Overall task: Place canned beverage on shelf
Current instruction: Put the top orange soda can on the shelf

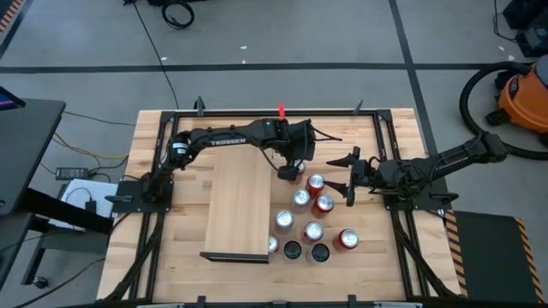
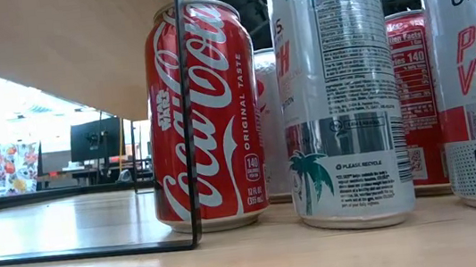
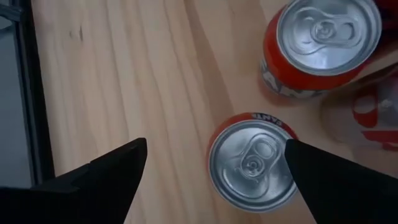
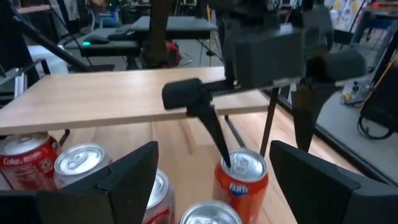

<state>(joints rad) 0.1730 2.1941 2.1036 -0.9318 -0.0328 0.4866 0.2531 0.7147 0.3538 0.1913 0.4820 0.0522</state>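
On the pale wooden desk (image 1: 171, 257), the left gripper (image 3: 214, 165) has wide-open, empty fingers (image 3: 106, 180) above the orange Fanta can (image 3: 252, 163), at 2 o'clock from the plywood shelf (image 1: 240, 205); it should line up and lower over the can next. The right gripper (image 1: 351, 175) waits open.

Butcher-block table (image 1: 180, 257): bare shelf (image 1: 240, 205), cluster of cans (image 1: 310, 218) beside.

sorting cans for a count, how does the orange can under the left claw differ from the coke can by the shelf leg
The orange can is orange with Fanta lettering; the coke can is red with white script. The orange can sits below the open fingers of the left claw, ungripped; no claw is near the coke can in the low view. The orange can stands off the shelf's far corner; the coke can stands at a thin shelf leg. Both stand upright, unopened, on the table.
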